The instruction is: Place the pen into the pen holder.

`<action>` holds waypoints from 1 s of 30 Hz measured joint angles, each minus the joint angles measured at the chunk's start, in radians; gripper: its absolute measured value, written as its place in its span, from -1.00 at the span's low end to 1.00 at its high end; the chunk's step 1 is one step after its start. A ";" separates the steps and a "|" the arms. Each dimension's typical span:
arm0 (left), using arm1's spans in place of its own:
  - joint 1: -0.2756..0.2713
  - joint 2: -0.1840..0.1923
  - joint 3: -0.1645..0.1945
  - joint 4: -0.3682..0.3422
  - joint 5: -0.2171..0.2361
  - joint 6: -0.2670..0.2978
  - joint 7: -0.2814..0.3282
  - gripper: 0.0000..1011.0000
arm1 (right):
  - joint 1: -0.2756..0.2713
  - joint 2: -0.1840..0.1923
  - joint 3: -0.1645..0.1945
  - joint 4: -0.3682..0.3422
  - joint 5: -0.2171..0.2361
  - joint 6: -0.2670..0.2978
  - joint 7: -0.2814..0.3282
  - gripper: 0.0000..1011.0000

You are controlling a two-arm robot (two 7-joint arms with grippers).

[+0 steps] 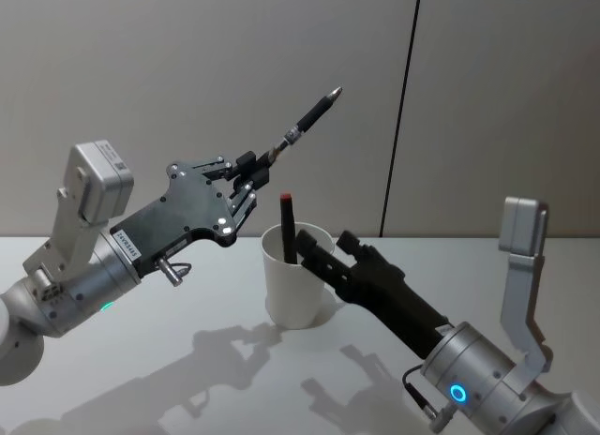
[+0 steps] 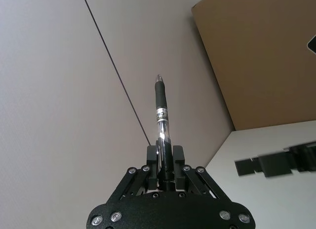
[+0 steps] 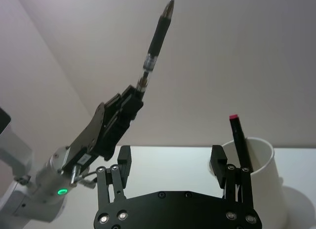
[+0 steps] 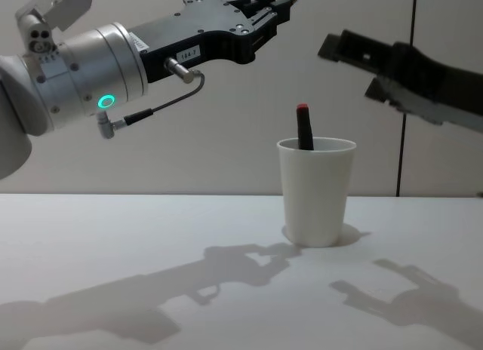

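Left gripper (image 1: 251, 180) clamps the pen (image 1: 309, 116), tip toward 1 o'clock. I see the pen holder (image 1: 296, 283) at 5 o'clock from it, beside the spread right gripper (image 1: 328, 247).

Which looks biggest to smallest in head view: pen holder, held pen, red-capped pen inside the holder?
1. pen holder
2. pen, held in left gripper
3. red-capped pen, lower part hidden in the holder, so its rank is unsure

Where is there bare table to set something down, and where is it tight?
The table is bare left of the pen holder and in front of it, under the left pincer holding the pen aloft. Crowded: the holder's right side, where the open right pincer hovers near its rim.
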 joint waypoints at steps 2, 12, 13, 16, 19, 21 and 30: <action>0.000 0.000 0.000 0.000 0.000 0.000 0.000 -0.62 | 0.002 -0.010 0.004 0.004 -0.004 -0.024 -0.007 0.98; -0.001 0.000 0.001 0.000 0.000 -0.001 -0.001 -0.62 | 0.008 -0.055 0.034 0.021 0.012 -0.115 -0.026 0.98; -0.001 0.000 0.001 0.000 0.000 -0.001 -0.001 -0.62 | 0.009 -0.062 0.038 0.024 0.020 -0.123 -0.027 0.98; -0.001 0.000 0.001 0.000 0.000 -0.001 -0.001 -0.62 | 0.012 -0.071 0.044 0.028 0.039 -0.133 -0.026 0.98; -0.001 0.000 0.001 0.000 0.000 -0.001 -0.001 -0.62 | 0.018 -0.075 0.048 0.032 0.058 -0.134 -0.021 0.98; -0.001 0.000 0.001 0.000 0.000 -0.001 -0.001 -0.62 | 0.023 -0.075 0.050 0.035 0.074 -0.129 -0.015 0.98; -0.001 0.000 0.001 0.000 0.000 -0.001 -0.001 -0.62 | 0.055 -0.046 0.045 0.042 0.133 -0.061 0.019 0.98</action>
